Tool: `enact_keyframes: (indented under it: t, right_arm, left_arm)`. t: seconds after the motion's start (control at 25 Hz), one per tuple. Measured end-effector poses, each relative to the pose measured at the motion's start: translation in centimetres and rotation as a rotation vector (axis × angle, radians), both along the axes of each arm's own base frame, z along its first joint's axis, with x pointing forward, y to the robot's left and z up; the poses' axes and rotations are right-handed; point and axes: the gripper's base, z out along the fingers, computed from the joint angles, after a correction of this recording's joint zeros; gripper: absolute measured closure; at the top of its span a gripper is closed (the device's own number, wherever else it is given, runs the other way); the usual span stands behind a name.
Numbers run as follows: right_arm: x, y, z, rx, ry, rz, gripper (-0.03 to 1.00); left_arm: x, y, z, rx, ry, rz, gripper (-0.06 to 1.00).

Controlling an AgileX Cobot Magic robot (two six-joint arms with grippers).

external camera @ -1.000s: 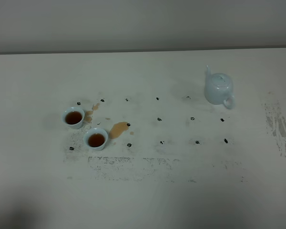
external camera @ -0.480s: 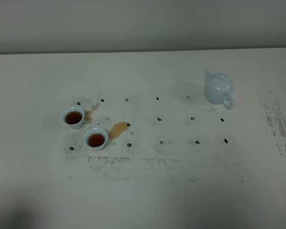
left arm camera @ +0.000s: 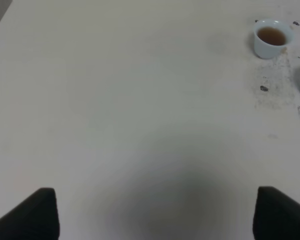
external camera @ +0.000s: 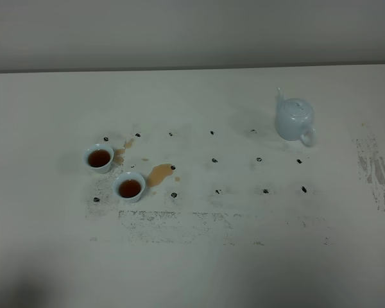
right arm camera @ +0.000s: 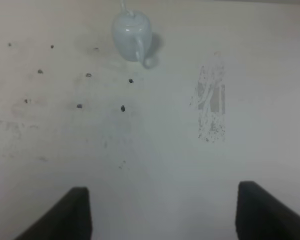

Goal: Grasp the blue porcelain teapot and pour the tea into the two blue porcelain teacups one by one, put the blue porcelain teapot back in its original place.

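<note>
While both grippers hang spread and empty, the blue porcelain teapot [right arm camera: 132, 36] stands well beyond the right gripper [right arm camera: 162, 210]; a sideways sweep at this height would clear the filled teacups [external camera: 114, 172].

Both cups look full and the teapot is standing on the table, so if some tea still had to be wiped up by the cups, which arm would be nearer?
Probably the left. Its camera sees a cup close by, and the spill lies beside the cups on the left side. The right arm's camera faces the teapot instead.
</note>
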Motion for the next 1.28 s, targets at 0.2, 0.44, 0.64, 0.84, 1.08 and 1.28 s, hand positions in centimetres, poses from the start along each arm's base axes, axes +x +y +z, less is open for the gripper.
enact_keyframes:
  t: [0.2, 0.44, 0.64, 0.84, 1.08, 1.28]
  right_arm:
    - [-0.01, 0.0, 0.0, 0.0, 0.0, 0.0, 0.38]
    - [0.0, -0.04, 0.0, 0.004, 0.0, -0.006, 0.38]
    - [0.01, -0.11, -0.01, 0.005, 0.001, -0.016, 0.38]
    - [0.01, -0.11, -0.01, 0.005, 0.001, -0.017, 0.38]
    - [0.01, -0.16, -0.01, 0.0, 0.001, -0.02, 0.38]
    - [0.0, -0.1, -0.01, 0.006, 0.001, -0.016, 0.38]
  left_arm:
    - [0.0, 0.0, 0.0, 0.0, 0.0, 0.0, 0.19]
    - [0.0, 0.0, 0.0, 0.0, 0.0, 0.0, 0.19]
    - [0.0, 0.0, 0.0, 0.0, 0.0, 0.0, 0.19]
    - [0.0, 0.0, 0.0, 0.0, 0.0, 0.0, 0.19]
    - [0.0, 0.0, 0.0, 0.0, 0.0, 0.0, 0.19]
    - [0.0, 0.0, 0.0, 0.0, 0.0, 0.0, 0.19]
